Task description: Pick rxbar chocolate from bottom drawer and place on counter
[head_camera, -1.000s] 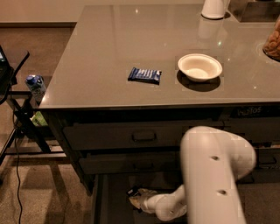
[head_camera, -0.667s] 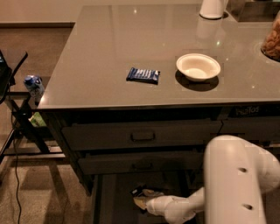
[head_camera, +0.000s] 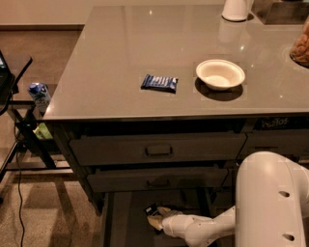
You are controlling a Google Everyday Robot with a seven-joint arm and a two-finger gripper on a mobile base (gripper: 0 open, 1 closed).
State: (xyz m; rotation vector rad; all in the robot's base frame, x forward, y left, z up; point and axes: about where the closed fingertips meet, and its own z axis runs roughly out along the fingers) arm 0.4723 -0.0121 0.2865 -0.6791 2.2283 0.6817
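The bottom drawer [head_camera: 123,226] stands pulled out under the two handled drawers. My gripper [head_camera: 157,217] reaches into it from the right, low over its dark floor near the back. A small black wrapper with white print, the rxbar chocolate [head_camera: 151,209], shows right at the gripper's tip, partly hidden by it. I cannot make out whether it is held. My white arm [head_camera: 270,202] fills the lower right. The glossy grey counter [head_camera: 120,58] spreads above the drawers.
On the counter lie a blue-wrapped bar [head_camera: 159,83] and a white bowl [head_camera: 220,74]. A white vessel [head_camera: 236,8] and a snack container [head_camera: 301,48] stand at the far right. A black stand with a small blue carton [head_camera: 38,93] is on the left.
My arm's large white segment has swung to the right. The gripper has shifted slightly right inside the drawer. The things on the counter have not moved.
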